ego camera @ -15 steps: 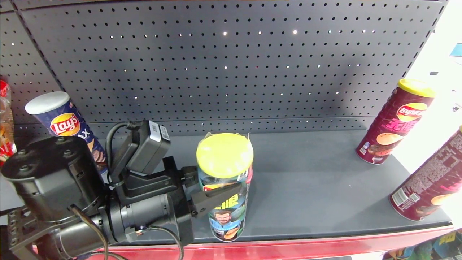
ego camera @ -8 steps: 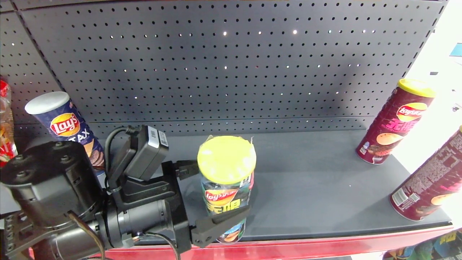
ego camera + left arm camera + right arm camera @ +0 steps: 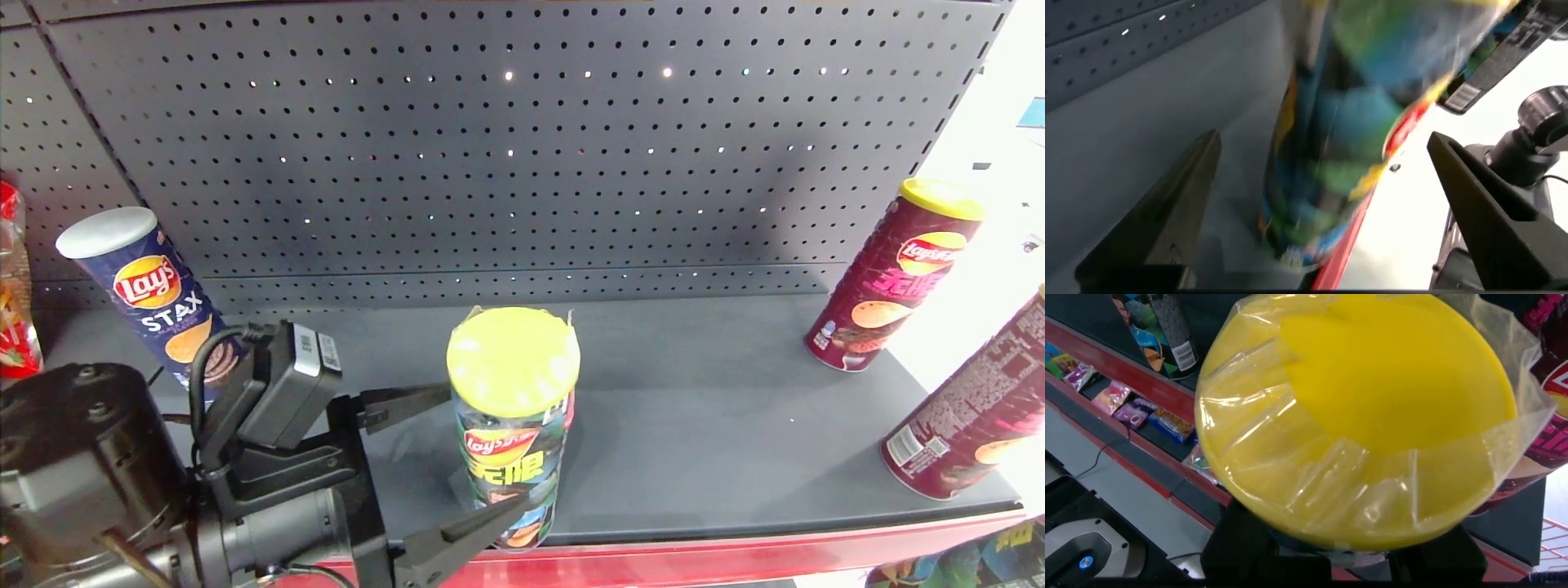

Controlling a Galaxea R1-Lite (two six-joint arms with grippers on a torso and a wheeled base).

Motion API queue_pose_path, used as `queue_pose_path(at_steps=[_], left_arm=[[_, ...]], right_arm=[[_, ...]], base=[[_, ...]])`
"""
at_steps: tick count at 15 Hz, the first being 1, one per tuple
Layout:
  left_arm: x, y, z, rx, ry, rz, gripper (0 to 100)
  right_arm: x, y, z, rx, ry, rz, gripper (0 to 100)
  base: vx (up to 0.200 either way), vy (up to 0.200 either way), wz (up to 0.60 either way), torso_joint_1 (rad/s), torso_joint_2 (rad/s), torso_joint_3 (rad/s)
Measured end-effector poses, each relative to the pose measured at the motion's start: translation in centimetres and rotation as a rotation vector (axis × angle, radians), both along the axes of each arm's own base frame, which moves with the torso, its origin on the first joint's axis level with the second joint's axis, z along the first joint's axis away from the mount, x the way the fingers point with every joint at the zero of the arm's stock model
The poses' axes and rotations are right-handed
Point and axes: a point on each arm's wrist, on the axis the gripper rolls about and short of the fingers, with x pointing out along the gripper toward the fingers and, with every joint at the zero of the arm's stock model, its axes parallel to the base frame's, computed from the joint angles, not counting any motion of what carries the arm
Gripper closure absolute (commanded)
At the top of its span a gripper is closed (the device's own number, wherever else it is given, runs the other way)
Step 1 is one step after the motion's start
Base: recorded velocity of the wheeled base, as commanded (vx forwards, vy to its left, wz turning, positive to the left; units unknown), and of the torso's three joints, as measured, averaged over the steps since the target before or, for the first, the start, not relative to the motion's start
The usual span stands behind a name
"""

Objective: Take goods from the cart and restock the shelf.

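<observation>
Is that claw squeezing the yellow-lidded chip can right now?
No: in the left wrist view, the left gripper has its fingers wide apart, with a clear gap on each side of the chip can.

"Can you read the yellow-lidded can [image 3: 1323, 139] in the left wrist view?"

"No, it's a smear of colour there, and its top runs off the edge."

"And the right wrist view?"

"A wrapped lid [image 3: 1364, 416] covers whatever is beneath it."

"From the head?"

"The blue can [image 3: 151, 286] has its foot behind the wrist camera [image 3: 282, 392]. The maroon can [image 3: 971, 416] at far right and the red bag [image 3: 12, 310] at far left are cut by the edges."
</observation>
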Motion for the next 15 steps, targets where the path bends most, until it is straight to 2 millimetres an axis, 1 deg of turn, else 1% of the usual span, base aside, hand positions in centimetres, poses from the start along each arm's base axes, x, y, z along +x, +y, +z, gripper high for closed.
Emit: queue_pose_path(at_steps=[4,7,9,11,15], left_arm=[[-1.4,2.8,-0.3,-0.007,-0.003,0.066,0],[-2.9,4.9,-1.0,-0.002,0.001,0.119,0],[-3.7,6.2,-1.4,-0.001,-0.004,0.168,0],[-4.1,7.1,-1.6,-0.002,-0.011,0.222,0],[-3.9,8.3,-1.8,0.018,-0.026,0.320,0]], right_arm=[[0.3,0.1,0.3,-0.010,0.008,0.007,100],[1.3,0.5,1.4,-0.039,0.009,0.028,100],[2.5,1.0,2.7,-0.066,0.016,0.059,100],[4.1,1.8,4.2,-0.087,0.026,0.107,100],[7.2,4.2,7.1,-0.112,0.041,0.203,100]], base=[[0.000,0.000,0.00,0.000,0.00,0.000],[0.000,0.000,0.00,0.000,0.00,0.000],[0.000,0.000,0.00,0.000,0.00,0.000],[0.000,0.000,0.00,0.000,0.00,0.000],[0.000,0.000,0.00,0.000,0.00,0.000]])
